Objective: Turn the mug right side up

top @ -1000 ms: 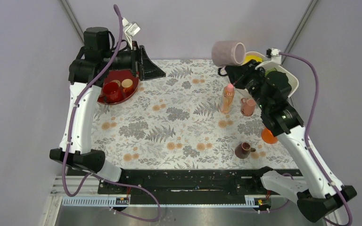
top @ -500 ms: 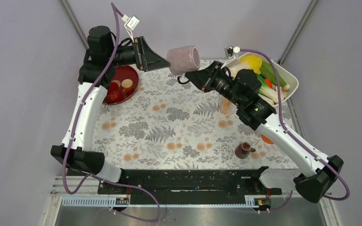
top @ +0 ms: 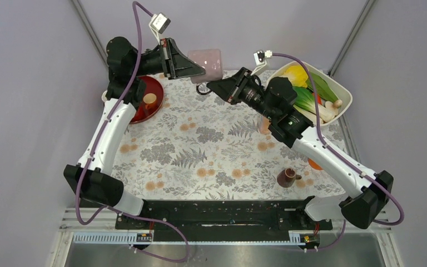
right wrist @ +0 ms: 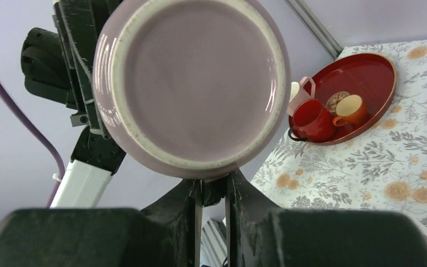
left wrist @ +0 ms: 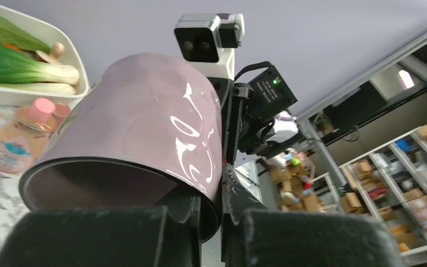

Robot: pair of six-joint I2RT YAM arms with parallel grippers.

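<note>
The left hand [left wrist: 211, 219] pinches the wall of the mug [left wrist: 139, 122] at its rim, one finger inside and one outside. The right hand [right wrist: 213, 194] is pressed almost together below the mug's base and seems to pinch the handle, though that view hides the handle. The mug hangs on its side in the air between them, above the far edge of the surface [top: 200, 150]. It is glazed ceramic, so probably stiff, fairly heavy, slippery and breakable if dropped. The rim wall or the handle should give the surest hold.
</note>
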